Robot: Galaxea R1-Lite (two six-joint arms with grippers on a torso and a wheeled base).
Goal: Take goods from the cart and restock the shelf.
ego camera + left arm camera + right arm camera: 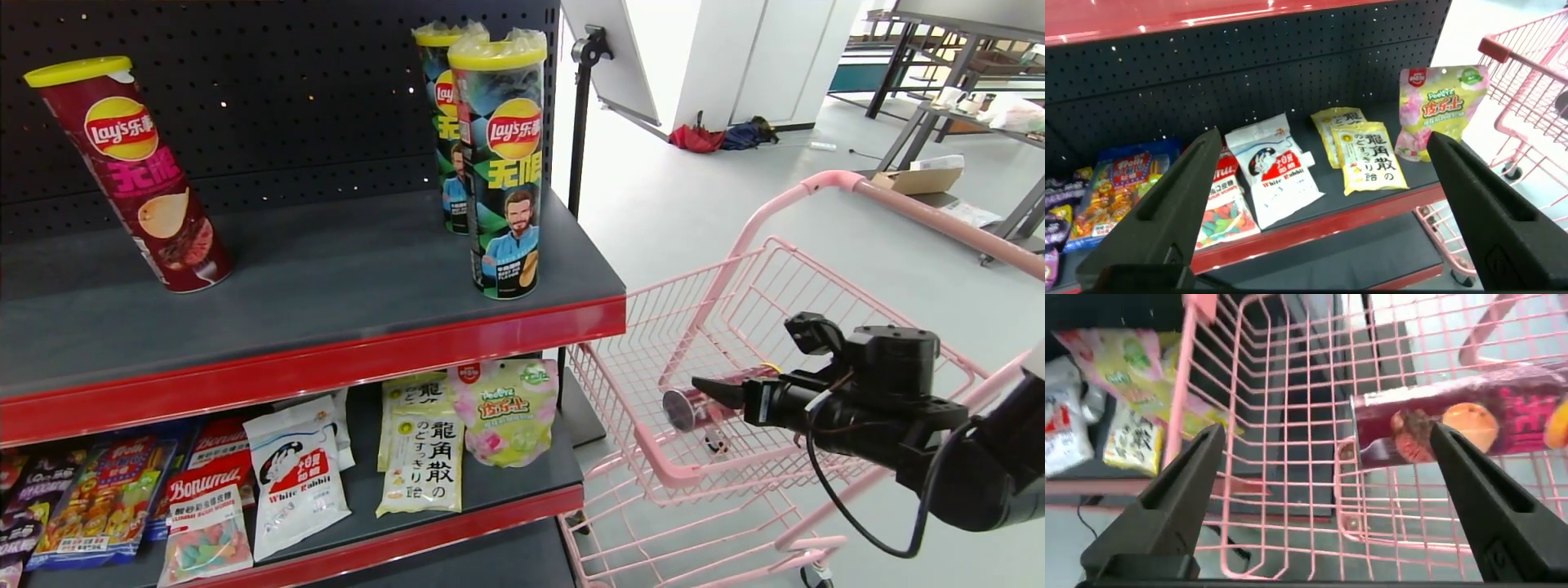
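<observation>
Right wrist view: R gripper (1327, 433) is spread wide w/ nothing held. A maroon can (1396, 425) lies on its side in the pink cart (1185, 384) basket beyond it, partly in the gap btwn the fingers and partly behind one finger (1486, 506). Contact w/ the can: can't tell.

Head view: R arm (898, 408) comes in from 4 o'clock w/ the forearm roughly level. The gripper points to 9 o'clock over the basket, and the can's metal end faces 9 o'clock too.

L gripper (1323, 139) is also spread wide, empty and touching nothing. It faces the lower shelf (1372, 210) from the front, held off the bags.

Counts, head view:
- **Cans:** 4 in all, 1 in the cart and 3 standing on the top shelf (326, 278).
- **Top shelf, 9 o'clock end:** a second maroon can (126, 175) w/ a yellow lid.
- **Top shelf, 3 o'clock end:** a front green-black can (502, 171) near the red edge, w/ a rear green-black can (441, 98) right behind it.
- **Lower shelf:** 2 yellow bags (420, 465), overlapping.
- **At 3 o'clock of the yellow bags:** 1 green-pink bag (506, 412).
- **At 9 o'clock of the yellow bags:** a white bag (298, 482).
- **Farther to 9 o'clock:** red & blue bags overlap, no. unclear.

The cart stands at 3 o'clock of the shelf, just beside it.
</observation>
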